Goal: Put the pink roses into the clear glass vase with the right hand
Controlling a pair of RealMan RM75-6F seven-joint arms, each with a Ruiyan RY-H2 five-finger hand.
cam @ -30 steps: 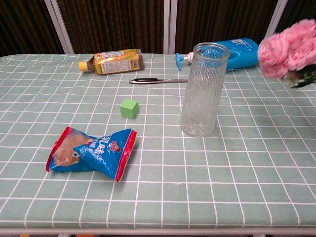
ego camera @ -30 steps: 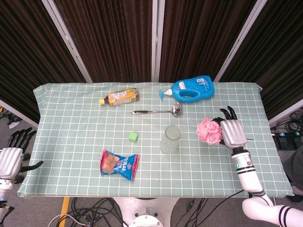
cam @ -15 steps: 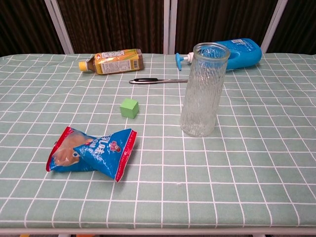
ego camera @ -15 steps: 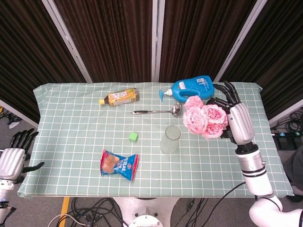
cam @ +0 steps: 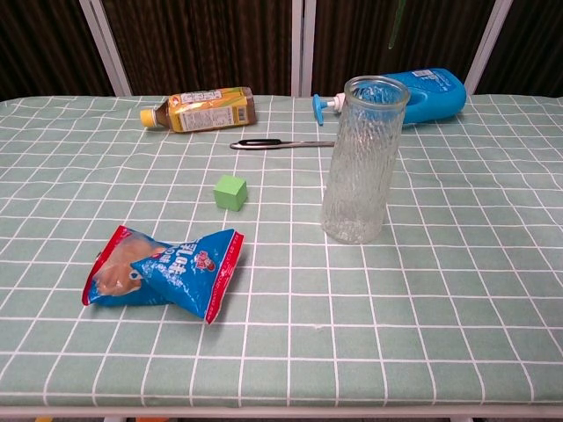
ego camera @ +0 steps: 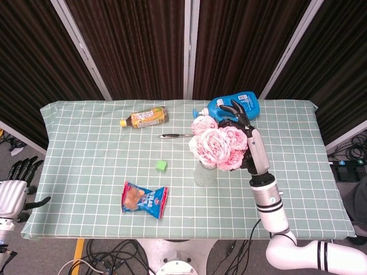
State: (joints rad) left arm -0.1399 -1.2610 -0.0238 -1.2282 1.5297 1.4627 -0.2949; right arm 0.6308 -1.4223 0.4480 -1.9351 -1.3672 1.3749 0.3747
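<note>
My right hand (ego camera: 252, 150) holds the bunch of pink roses (ego camera: 215, 145) high above the table. In the head view the blooms cover the clear glass vase (ego camera: 202, 175), whose lower part shows beneath them. The chest view shows the vase (cam: 361, 160) standing upright and empty in the middle of the table. Only a green stem tip (cam: 395, 25) hangs into that view's top edge, above and slightly right of the vase mouth. My left hand (ego camera: 14, 193) hangs open off the table's left edge.
A snack bag (cam: 164, 272) lies front left, a green cube (cam: 230, 192) left of the vase. Behind the vase lie a ladle (cam: 280, 143), a tea bottle (cam: 201, 108) and a blue detergent bottle (cam: 413, 91). The checked tablecloth (cam: 457, 290) covers the table.
My right hand has carried the roses up and to the left, from the table's right side to above the vase. The left hand has barely moved.
</note>
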